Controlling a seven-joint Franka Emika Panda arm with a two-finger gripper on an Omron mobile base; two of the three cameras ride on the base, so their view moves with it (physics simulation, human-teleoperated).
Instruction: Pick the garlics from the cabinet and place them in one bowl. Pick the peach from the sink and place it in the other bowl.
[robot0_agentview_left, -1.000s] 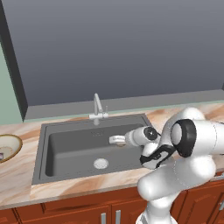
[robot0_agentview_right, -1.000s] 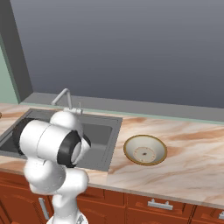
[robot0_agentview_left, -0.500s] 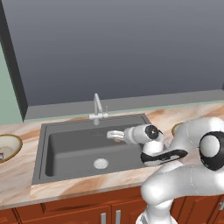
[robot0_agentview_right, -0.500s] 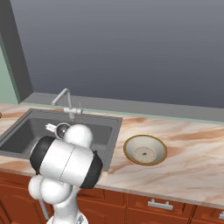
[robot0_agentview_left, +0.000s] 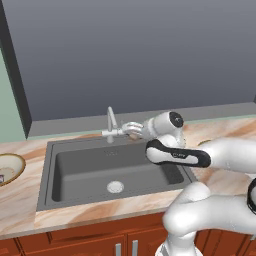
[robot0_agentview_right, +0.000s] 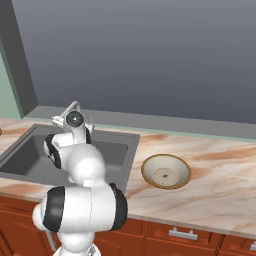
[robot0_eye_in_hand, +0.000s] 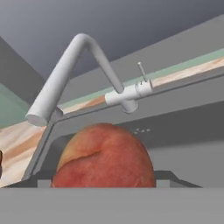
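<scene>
gripper (robot0_agentview_left: 131, 128) is up over the back of the sink (robot0_agentview_left: 80, 170), right by the faucet (robot0_agentview_left: 113, 125). the peach (robot0_eye_in_hand: 104, 159) sits close in front of the hand cam, between the jaws by the look of it, jaws part open round it, lifted above the basin. drain (robot0_agentview_left: 115, 187) bare below. one bowl (robot0_agentview_right: 166, 171) on the counter (robot0_agentview_right: 215, 175) right of the sink, another bowl (robot0_agentview_left: 7, 168) off to the left.

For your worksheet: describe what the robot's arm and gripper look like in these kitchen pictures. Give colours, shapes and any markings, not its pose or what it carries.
The arm is made of glossy white, rounded tube-like segments that bulge at the joints. Black bands ring the joints, and a dark round cap with a lighter centre sits on one joint's end. One long black band carries small pale lettering, too small to read. The gripper is pale grey and slim. No loose cables show.
</scene>
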